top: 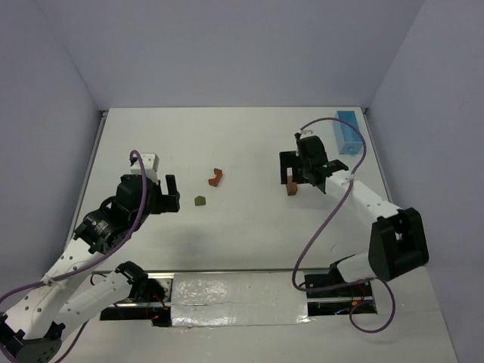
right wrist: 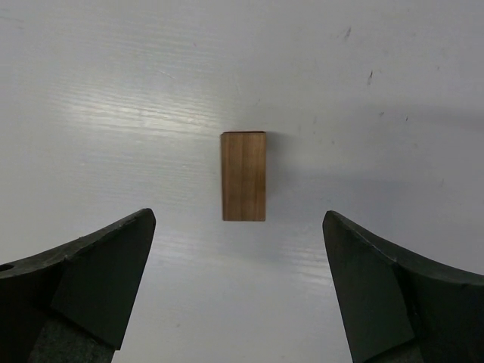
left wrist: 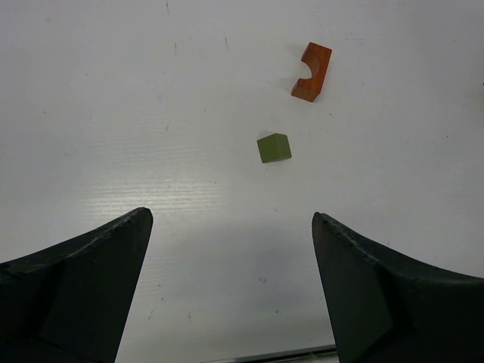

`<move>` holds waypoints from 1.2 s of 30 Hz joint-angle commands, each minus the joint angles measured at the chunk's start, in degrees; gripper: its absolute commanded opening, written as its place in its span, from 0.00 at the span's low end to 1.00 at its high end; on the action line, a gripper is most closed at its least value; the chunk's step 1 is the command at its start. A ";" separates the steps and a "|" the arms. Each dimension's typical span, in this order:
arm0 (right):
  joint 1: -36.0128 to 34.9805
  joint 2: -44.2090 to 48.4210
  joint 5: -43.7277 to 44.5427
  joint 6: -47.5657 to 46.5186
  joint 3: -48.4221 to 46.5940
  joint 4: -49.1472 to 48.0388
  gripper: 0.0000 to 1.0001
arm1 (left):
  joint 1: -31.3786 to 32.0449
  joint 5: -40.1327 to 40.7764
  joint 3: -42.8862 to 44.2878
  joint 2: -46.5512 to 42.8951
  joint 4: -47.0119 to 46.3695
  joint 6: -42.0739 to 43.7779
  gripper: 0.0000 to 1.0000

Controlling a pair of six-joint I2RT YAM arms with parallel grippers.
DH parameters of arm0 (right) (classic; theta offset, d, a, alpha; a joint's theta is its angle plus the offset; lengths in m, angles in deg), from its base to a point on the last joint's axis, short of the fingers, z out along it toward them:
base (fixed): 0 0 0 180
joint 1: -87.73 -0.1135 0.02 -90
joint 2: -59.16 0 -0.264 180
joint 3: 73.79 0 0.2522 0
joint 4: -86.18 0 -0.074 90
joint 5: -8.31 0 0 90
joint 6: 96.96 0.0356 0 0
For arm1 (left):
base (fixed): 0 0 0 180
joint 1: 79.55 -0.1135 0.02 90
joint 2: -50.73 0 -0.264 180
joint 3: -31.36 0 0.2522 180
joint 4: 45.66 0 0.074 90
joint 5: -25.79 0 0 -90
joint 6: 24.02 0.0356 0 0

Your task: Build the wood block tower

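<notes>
Three wood blocks lie apart on the white table, and no stacked tower shows. A reddish-orange arch (top: 217, 178) (left wrist: 312, 72) and a small olive green block (top: 200, 201) (left wrist: 274, 147) lie mid-table. A brown rectangular block (top: 290, 187) (right wrist: 243, 176) lies further right. My left gripper (top: 175, 195) (left wrist: 231, 214) is open and empty, just left of the green block and short of it. My right gripper (top: 301, 180) (right wrist: 238, 215) is open and empty, above the table, with the brown block just ahead of its fingertips, centred between them.
A light blue rectangular box (top: 346, 132) stands at the far right near the table's back edge. Grey walls enclose the table on three sides. A purple cable loops off each arm.
</notes>
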 commanded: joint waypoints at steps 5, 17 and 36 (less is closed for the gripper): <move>-15.71 14.59 16.09 4.54 -7.65 10.31 1.00 | 0.18 0.57 0.65 2.56 -1.52 0.75 0.99; -21.62 21.55 5.39 10.96 -1.16 1.44 1.00 | 0.10 -3.28 1.26 6.07 -2.83 -1.36 0.99; -20.83 29.02 -5.33 13.07 12.20 -6.12 0.99 | -3.77 -15.24 27.71 58.89 -16.99 1.44 0.75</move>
